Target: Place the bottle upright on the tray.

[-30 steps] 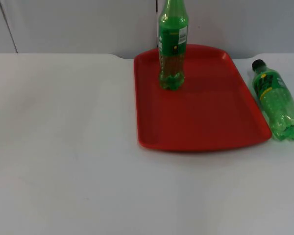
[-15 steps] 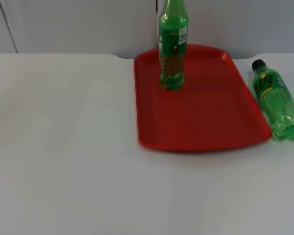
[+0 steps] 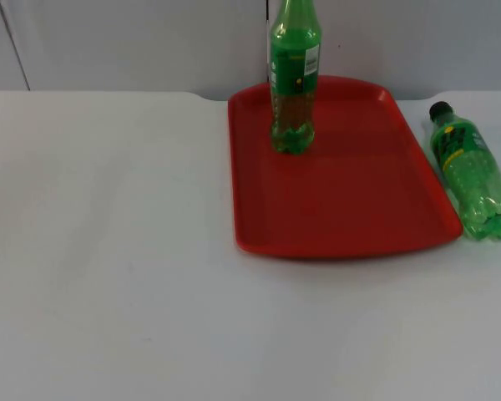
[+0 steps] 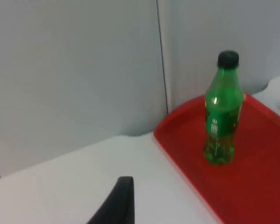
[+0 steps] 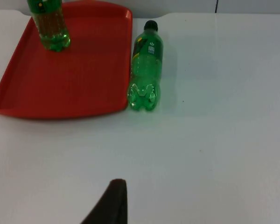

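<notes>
The lying bottle (image 3: pixel 472 172) rests on its side on the table (image 3: pixel 108 251), just beside the tray's (image 3: pixel 351 234) right edge, cap pointing toward the partition wall and lobed base toward the near edge. In the right wrist view the same bottle (image 5: pixel 145 66) lies parallel to the tray (image 5: pixel 60 100) rim, touching it or nearly so; I cannot tell which.

It looks like thin clear green plastic, seemingly empty or nearly so, so I judge it light, somewhat squashy under pressure, smooth and likely to roll sideways if nudged. The best hold is probably across the labelled middle of the body, where the wall is stiffest and the width even; a grip near the cap would let the base swing when it is tipped upright.

A second bottle (image 3: pixel 294 79) already stands upright on the tray's far left part, well apart from the lying one, so the open tray floor nearer the front is free for the placement.

The right pincer (image 5: pixel 113 201) is well apart from the lying bottle, which sits ahead of it across bare table. The left pincer (image 4: pixel 121 199) is moving high over the table, well away from the tray's far left corner. Each shows a single black fingertip, so I cannot tell how far either is open; neither holds anything that I can see
</notes>
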Controlling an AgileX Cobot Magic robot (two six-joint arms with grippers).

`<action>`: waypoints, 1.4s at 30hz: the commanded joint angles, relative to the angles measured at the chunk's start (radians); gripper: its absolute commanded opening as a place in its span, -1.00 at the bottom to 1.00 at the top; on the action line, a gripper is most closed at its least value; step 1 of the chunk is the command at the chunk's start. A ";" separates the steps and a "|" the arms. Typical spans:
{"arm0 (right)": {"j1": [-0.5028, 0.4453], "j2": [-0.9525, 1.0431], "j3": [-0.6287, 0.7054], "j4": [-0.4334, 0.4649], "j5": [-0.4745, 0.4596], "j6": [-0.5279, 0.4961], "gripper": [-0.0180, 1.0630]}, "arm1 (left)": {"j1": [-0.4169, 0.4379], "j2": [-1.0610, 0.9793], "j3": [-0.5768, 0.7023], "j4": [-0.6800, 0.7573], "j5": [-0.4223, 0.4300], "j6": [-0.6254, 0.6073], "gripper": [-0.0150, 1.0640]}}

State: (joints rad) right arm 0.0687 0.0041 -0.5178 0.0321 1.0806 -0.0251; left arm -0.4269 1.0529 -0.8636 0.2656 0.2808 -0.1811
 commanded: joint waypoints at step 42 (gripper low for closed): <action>0.002 -0.004 0.001 -0.003 -0.003 -0.009 0.97 | -0.002 -0.507 0.103 -0.217 0.482 0.181 0.97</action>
State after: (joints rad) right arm 0.0687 0.0041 -0.5178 0.0321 1.0806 -0.0251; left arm -0.4269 0.5543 -0.7636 0.0705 0.7528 -0.0150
